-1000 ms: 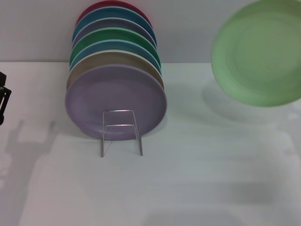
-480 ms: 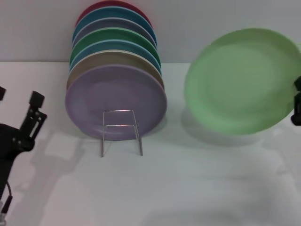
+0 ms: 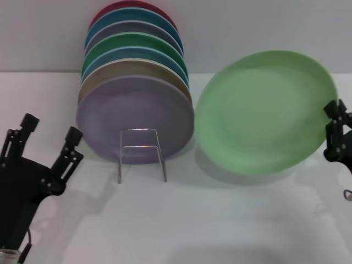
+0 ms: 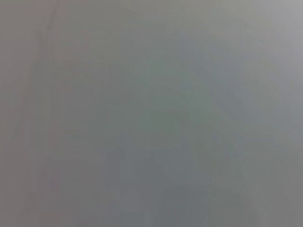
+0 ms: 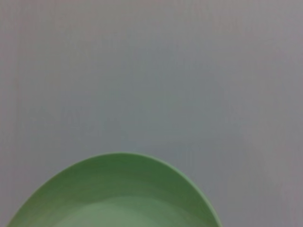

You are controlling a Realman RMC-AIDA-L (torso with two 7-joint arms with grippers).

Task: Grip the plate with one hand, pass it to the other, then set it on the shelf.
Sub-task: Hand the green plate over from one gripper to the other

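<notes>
The pale mint-green plate (image 3: 264,110) hangs in the air at the right, tilted to face me, held by its right rim in my right gripper (image 3: 334,129), which is shut on it. Its rim also shows in the right wrist view (image 5: 118,198). My left gripper (image 3: 48,140) is open and empty at the lower left, fingers pointing up, left of the silver wire shelf (image 3: 141,154). The shelf holds several upright plates, with a lilac plate (image 3: 135,113) at the front. The left wrist view shows only grey blur.
Behind the lilac plate stand a tan plate, blue plates, a darker green plate (image 3: 135,41) and a red plate (image 3: 132,6). The white table (image 3: 220,220) runs to a pale back wall.
My right gripper has carried the mint-green plate leftward and downward, toward the middle. My left gripper has come into view at the lower left and moved right, open.
</notes>
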